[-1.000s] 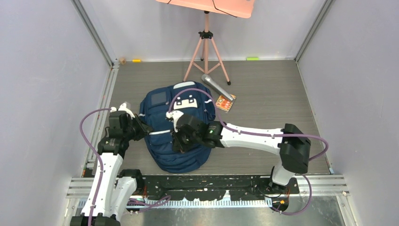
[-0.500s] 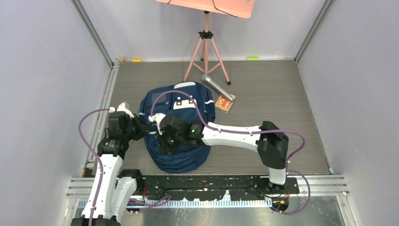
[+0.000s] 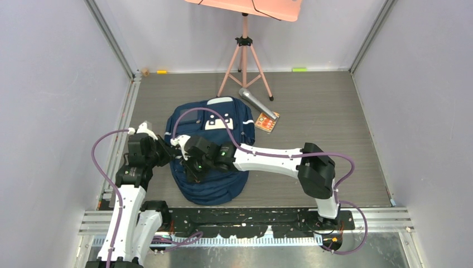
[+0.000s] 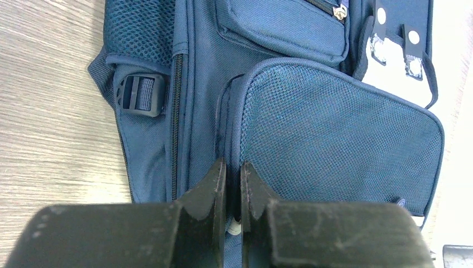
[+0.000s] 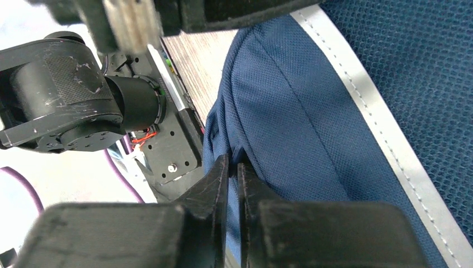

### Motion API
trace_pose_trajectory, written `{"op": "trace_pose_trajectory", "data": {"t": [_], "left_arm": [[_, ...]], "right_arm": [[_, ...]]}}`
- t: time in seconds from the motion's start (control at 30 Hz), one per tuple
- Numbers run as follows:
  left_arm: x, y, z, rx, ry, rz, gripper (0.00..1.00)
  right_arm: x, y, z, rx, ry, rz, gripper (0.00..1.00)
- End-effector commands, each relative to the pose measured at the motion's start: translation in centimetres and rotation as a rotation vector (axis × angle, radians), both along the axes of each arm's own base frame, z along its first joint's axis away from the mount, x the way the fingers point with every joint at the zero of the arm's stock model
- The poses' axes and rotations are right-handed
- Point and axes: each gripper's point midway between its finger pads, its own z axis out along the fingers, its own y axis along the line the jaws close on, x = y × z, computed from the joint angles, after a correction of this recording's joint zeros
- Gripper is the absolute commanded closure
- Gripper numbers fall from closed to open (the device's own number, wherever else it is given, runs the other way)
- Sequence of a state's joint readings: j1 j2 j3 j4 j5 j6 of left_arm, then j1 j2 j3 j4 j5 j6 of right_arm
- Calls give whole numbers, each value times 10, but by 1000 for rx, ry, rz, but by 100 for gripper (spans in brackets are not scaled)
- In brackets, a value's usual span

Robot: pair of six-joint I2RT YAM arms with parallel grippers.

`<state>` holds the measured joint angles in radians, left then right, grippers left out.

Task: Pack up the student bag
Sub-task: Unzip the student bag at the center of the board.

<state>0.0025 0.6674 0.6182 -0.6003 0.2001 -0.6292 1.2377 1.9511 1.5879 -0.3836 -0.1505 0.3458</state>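
Part of the bag sits in the narrow gap of each hand: the left hand (image 4: 231,173) has its fingers pressed almost together on the seam beside a mesh pocket (image 4: 334,134), and the right hand (image 5: 231,164) draws a zip pull along the pocket's edge just beside a pale grey stripe (image 5: 379,111). Both pinches are on the student bag (image 3: 215,190), which lies flat on the table (image 3: 312,111), a little toward eight o'clock of its middle. The left hand is at the bag's nine o'clock edge and the right hand at about eight o'clock. The bag looks soft and limp, so a pinch of loose cloth will probably lift only a tent of fabric, not the whole bag. It seems light and unfilled, and neither slippery nor fragile. Firmer holds would likely be the seams, the strap with its dark buckle (image 4: 139,95), or a zip pull. No brand or wording can be read. The white patch (image 3: 215,124) carries only dark marks, and the orange card (image 3: 267,122) at the bag's two o'clock, beside a microphone (image 3: 257,103), has print too small to make out.
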Motion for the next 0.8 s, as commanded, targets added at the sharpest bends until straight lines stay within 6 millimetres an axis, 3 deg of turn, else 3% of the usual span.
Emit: {"op": "trace_pose_trajectory", "data": {"t": [0.0, 0.1, 0.2, 0.27, 0.3, 0.33, 0.37, 0.47, 0.5, 0.53, 0.57, 0.6, 0.63, 0.67, 0.77], "left_arm": [[-3, -24, 25, -101, -56, -87, 99], [-3, -21, 28, -65, -59, -97, 75], [-2, -13, 40, 7, -85, -107, 53], [-1, -6, 50, 73, -101, -116, 44], [0, -4, 56, 98, -112, -123, 42], [1, -2, 62, 121, -121, -132, 40], [3, -1, 66, 140, -127, -142, 38], [8, 1, 75, 189, -137, -177, 35], [9, 1, 76, 206, -137, -190, 34], [11, 2, 78, 222, -137, -202, 33], [13, 1, 81, 234, -140, -215, 32], [15, 0, 83, 245, -144, -231, 31], [18, -2, 86, 251, -152, -247, 29], [21, -4, 89, 254, -160, -265, 27], [32, -13, 96, 244, -186, -319, 23]], "right_arm": [[6, 41, 82, 307, -121, 39, 83], [2, 29, 99, 330, -118, 33, 65], [3, 10, 102, 303, -131, 0, 51], [5, -10, 118, 295, -160, -33, 41], [7, -20, 112, 257, -163, -51, 37], [12, -30, 122, 260, -189, -87, 35], [15, -42, 115, 221, -185, -103, 31], [42, -81, 128, 185, -216, -249, 26], [55, -99, 121, 147, -194, -306, 25], [62, -113, 131, 157, -197, -348, 24], [78, -133, 124, 126, -174, -421, 23], [94, -158, 129, 123, -179, -499, 21], [102, -172, 122, 105, -164, -556, 19], [121, -200, 125, 97, -175, -652, 17], [153, -256, 99, 36, -136, -864, 16]]}}
